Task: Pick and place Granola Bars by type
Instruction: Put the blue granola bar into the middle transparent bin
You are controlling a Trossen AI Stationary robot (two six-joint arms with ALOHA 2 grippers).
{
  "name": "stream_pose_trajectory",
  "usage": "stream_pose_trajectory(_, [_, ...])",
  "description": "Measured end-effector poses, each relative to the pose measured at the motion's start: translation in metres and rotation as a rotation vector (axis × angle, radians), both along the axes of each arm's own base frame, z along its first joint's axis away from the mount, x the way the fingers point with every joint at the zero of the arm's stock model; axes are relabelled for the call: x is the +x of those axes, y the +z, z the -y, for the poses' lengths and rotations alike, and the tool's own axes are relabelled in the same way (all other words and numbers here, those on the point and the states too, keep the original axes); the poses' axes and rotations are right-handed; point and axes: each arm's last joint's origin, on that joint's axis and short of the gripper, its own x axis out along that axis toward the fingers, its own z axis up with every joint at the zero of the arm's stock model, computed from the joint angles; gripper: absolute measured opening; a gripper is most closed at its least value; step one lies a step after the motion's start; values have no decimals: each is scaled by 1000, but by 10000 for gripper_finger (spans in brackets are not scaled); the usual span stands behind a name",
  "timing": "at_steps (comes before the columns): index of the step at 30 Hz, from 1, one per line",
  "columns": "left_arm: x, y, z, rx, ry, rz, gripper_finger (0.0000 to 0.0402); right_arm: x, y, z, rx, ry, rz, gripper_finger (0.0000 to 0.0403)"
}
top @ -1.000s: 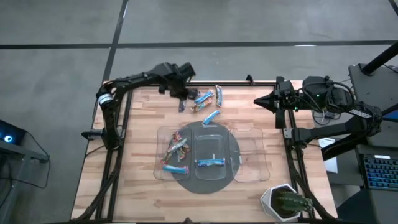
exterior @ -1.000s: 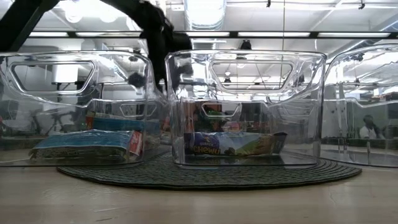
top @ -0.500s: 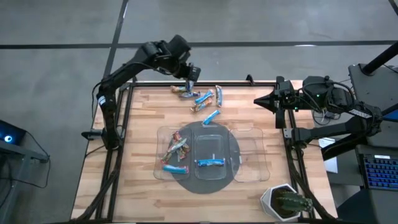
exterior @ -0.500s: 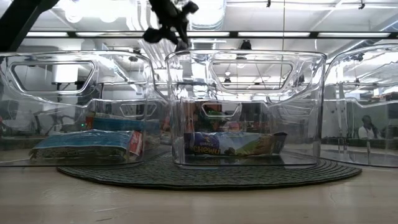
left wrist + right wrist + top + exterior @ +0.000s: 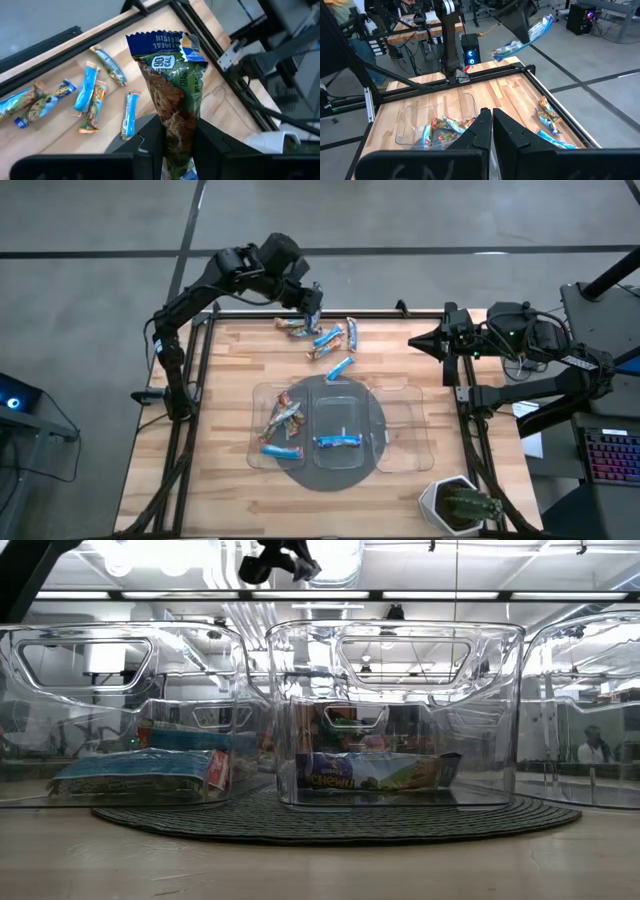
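Your left end effector (image 5: 175,142) is raised over the far edge of the tabletop (image 5: 230,370), pinching a green oatmeal-raisin bar (image 5: 172,95) near its middle, so the wrapper sticks out on both sides of the fingers. Expect it to be light, with slick foil that can slide or swing; the grip near the middle will likely steady it. Loose bars (image 5: 325,340) lie scattered below near the far edge. The left tray (image 5: 262,405) holds mixed bars, the middle tray (image 5: 345,405) one blue bar (image 5: 338,443); the right tray (image 5: 405,430) looks empty. Tray walls stand high, so approach from above. Your right end effector (image 5: 487,120) waits at the right side, fingers pressed together.
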Motion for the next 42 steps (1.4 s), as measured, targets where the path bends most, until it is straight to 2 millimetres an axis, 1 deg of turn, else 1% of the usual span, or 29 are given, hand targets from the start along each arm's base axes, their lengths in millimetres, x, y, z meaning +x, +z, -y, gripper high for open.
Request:
stream_pose_trajectory(4, [4,4,12,48,-74,8,66,0,0,0,1,-1,1,9])
stream_pose_trajectory(11, [14,5,33,133,-218,14,66,0,0,0,4,-3,3,9])
stream_pose_trajectory(16, [21,6,56,230,-373,11,66,0,0,0,6,-4,4,9])
stream_pose_trajectory(22, [27,6,82,228,-452,27,66,0,0,0,6,-4,4,9])
stream_pose_trajectory(32, [34,6,120,251,-577,53,66,0,0,0,6,-3,3,9])
stream_pose_trajectory(36, [39,3,130,246,-607,46,66,0,0,0,6,-3,3,9])
stream_pose_trajectory(39, [46,-3,133,241,-617,35,66,0,0,0,7,-4,3,9])
stream_pose_trajectory(42, [56,-17,134,222,-623,-8,66,0,0,0,9,-4,3,9])
